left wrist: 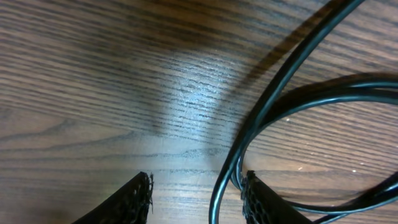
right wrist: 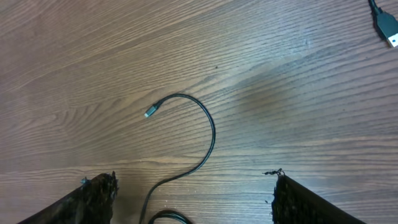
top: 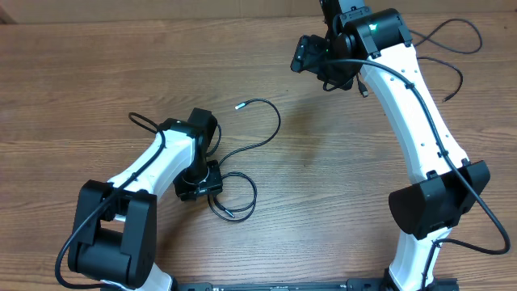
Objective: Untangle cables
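Note:
A thin black cable (top: 276, 121) with a silver tip (top: 239, 105) curves across the table's middle and runs down into a small looped bunch of cables (top: 242, 198). My left gripper (top: 200, 184) is low over that bunch. In the left wrist view the left gripper (left wrist: 196, 180) is open, and one black strand (left wrist: 224, 190) passes between its jaws, close against the right finger (left wrist: 261, 202). My right gripper (top: 307, 55) hangs open high over the table's far side. In the right wrist view the right gripper (right wrist: 189, 183) holds nothing, with the silver-tipped cable (right wrist: 210, 134) far below it.
A black USB plug (right wrist: 387, 26) with a silver end lies on the wood at the right wrist view's top right. More thin black cords (top: 456, 77) trail beside the right arm (top: 412, 113). The tabletop (top: 339, 186) is brown wood.

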### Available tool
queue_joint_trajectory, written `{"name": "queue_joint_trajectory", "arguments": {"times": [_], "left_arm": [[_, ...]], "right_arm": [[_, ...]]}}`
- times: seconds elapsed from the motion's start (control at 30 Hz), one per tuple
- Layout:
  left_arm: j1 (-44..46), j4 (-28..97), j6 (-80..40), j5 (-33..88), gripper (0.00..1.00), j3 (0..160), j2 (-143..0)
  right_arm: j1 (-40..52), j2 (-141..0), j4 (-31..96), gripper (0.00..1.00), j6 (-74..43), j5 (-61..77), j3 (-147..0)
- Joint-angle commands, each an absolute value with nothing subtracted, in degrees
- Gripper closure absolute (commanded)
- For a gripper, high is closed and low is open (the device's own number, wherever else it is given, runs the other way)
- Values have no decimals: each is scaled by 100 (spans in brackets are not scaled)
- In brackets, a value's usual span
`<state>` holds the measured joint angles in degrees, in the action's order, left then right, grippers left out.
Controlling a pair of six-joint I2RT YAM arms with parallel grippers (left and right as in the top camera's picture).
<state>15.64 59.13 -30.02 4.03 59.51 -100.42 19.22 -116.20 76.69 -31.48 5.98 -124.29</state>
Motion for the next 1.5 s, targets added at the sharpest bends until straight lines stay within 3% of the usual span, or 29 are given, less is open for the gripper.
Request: {"name": "queue_joint_trajectory", "arguments": {"times": [0.0,0.23,0.33,0.67,1.27,1.47], "left_arm": [[1566,5822,-2980,388,53,5837,-10047],[1566,5688,-2982,405,74,5769,-10049],[1566,5671,-3004,449,96,5769,-10049],[1566,6027,-3020,1391,96,6394,-10042],[1566,7363,-2729,1806,96,10501,-10038],[1516,7303,-3378,1579,96,11214,-10036]], "right_arm": [[1905,-11614,7625,19,-3122,554,-12416],[1905,-11614,7544,19,-3122,556,-12416],[1905,-11614,7529,20,-3122,556,-12416],[1905,-11614,7531,21,-3122,563,-12416],[1887,-11614,7524,20,-3096,690,-12416],[1890,-11614,7603,20,-1693,742,-12418]]}}
